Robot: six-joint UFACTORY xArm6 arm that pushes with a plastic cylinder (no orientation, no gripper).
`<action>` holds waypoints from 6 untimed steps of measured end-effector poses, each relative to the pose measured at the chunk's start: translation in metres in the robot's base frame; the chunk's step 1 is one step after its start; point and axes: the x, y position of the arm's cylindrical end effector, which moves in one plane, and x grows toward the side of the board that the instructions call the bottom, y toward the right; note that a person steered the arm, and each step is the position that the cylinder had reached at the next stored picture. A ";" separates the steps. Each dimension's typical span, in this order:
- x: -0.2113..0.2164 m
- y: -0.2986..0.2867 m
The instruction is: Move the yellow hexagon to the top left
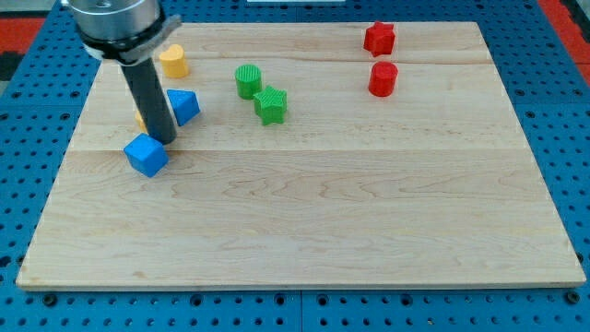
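My tip (166, 140) rests on the board at the view's left, between a blue cube (146, 155) just below-left and a blue wedge-shaped block (186, 106) just above-right. A sliver of a yellow block (139, 118) shows at the rod's left edge; the rod hides most of it, so I cannot make out its shape. A second yellow block (172, 61), rounded, lies near the top left, above the tip and apart from it.
A green cylinder (248, 80) and a green star (271, 104) lie at the upper middle. A red star (379, 38) and a red rounded block (383, 78) lie at the upper right. The wooden board (323, 221) sits on a blue perforated table.
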 end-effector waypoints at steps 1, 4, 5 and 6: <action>0.013 -0.004; -0.097 -0.012; -0.122 -0.016; -0.126 -0.018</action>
